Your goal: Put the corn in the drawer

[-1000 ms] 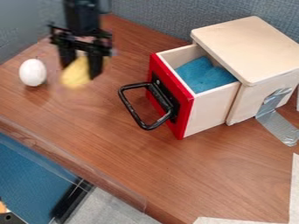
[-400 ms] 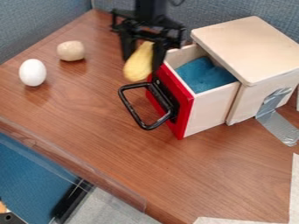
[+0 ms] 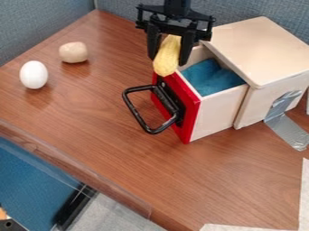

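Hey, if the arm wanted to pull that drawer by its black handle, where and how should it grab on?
Likely midway along the outer bar of the black handle, from above, one finger inside the loop and one outside: the bar stands out from the red drawer front, leaving an open gap.

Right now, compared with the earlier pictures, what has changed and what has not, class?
The black two-finger gripper has carried the elongated yellow corn rightward across the view, to the open red-fronted wooden drawer. Nothing was newly grasped or let go. The drawer and the smooth white egg-shaped object stayed put.
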`<state>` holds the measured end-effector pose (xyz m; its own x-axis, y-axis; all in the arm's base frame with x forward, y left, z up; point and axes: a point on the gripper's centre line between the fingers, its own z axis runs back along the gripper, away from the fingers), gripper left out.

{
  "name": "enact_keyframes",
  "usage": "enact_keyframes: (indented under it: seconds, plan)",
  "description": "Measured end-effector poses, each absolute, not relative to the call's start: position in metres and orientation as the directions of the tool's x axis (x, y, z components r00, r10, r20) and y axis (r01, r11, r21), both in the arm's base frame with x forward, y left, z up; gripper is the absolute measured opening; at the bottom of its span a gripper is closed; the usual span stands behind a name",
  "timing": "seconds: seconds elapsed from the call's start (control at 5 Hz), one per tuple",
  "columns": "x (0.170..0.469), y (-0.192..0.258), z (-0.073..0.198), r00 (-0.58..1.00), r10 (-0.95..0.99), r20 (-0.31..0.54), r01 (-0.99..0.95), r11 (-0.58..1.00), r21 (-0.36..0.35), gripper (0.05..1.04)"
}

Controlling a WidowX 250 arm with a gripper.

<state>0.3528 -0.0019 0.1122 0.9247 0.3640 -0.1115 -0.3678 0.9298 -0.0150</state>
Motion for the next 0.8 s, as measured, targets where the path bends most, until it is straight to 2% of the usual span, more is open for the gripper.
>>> enact_keyframes:
  seconds: [0.4,0.8]
  plan:
    - [0.380,0.006,0.103,0.848,0.503,-0.167,-0.517,0.854,-0.051,0.623]
    - [0.377,-0.010,0.109,0.827,0.505,-0.246,-0.541,0.833,-0.110,0.623]
